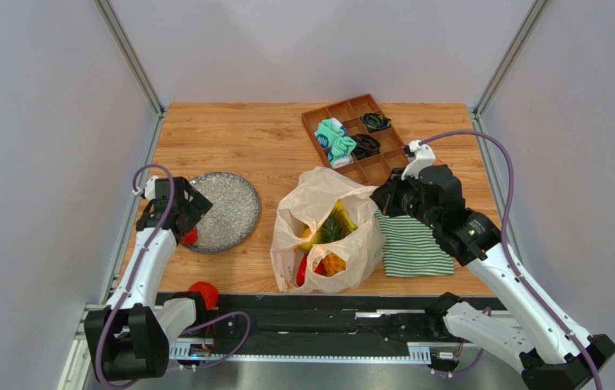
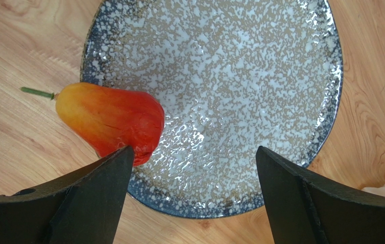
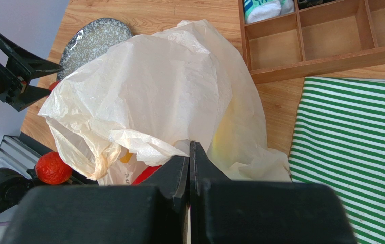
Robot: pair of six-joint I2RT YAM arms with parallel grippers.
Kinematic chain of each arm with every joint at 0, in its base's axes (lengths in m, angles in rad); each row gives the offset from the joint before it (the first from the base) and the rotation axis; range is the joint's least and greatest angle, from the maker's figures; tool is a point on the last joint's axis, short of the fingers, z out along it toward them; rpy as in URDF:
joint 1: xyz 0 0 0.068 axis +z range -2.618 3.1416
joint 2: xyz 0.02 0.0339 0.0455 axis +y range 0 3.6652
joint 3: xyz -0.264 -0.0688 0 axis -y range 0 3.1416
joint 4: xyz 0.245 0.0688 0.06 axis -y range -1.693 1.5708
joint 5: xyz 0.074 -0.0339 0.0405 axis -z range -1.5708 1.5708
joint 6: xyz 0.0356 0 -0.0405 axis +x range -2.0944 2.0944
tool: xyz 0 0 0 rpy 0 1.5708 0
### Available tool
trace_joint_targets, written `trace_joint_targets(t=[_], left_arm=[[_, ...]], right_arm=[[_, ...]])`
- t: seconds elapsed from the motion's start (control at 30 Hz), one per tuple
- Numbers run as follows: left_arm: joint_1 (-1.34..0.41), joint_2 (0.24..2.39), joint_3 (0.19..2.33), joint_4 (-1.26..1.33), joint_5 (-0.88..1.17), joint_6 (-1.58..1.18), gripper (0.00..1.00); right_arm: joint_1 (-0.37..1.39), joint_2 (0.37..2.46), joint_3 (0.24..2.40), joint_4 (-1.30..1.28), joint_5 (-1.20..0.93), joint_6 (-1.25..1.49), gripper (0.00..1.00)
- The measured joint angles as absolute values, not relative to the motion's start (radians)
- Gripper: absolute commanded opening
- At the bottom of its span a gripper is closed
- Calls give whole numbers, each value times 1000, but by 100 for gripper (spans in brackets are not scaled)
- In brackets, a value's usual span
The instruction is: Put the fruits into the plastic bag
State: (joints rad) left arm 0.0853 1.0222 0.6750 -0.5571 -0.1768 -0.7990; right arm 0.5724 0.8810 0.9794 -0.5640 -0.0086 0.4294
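**A:** Which fruit is next, and where does it lie from the left jaws?

**B:** The pear-shaped fruit (image 2: 110, 122), on the near-left rim of the speckled plate (image 2: 332, 76). The left jaws are spread as wide as they go and hold nothing. They frame the bare middle of the plate. The fruit sits off to one side, by the finger on the left of the wrist view and partly tucked behind its tip.

**A:** And its long axis?

**B:** It runs roughly along the line from finger to finger. The fat red end is over the plate, and the thin green stem points out over the worktop (image 1: 229, 138). I'd say the jaws must shift sideways, and probably turn, to close across its narrower waist. The skin looks smooth and glossy, so it might slip.

**A:** Which arm is nearer?

**B:** The left, clearly. The right jaws are pressed together and seem to pinch a fold of the plastic bag (image 3: 148, 86).

**A:** What's the bag like?

**B:** It is thin, crinkly cream film, slumped in the middle of the worktop. Its mouth faces the near edge, and a pineapple (image 1: 332, 262) shows inside. It lies well right of the plate. A round red fruit (image 1: 203, 293) waits at the near edge.
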Motion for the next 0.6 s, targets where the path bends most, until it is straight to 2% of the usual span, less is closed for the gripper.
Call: trace_joint_targets(t=[0.27,0.6], left_arm=[[120,1017,640,-526,-242,-856,99],[198,1091,583,-508,-230,-871,99]], right_arm=[[572,881,979,-564,-9,429,0],[572,881,979,-564,-9,429,0]])
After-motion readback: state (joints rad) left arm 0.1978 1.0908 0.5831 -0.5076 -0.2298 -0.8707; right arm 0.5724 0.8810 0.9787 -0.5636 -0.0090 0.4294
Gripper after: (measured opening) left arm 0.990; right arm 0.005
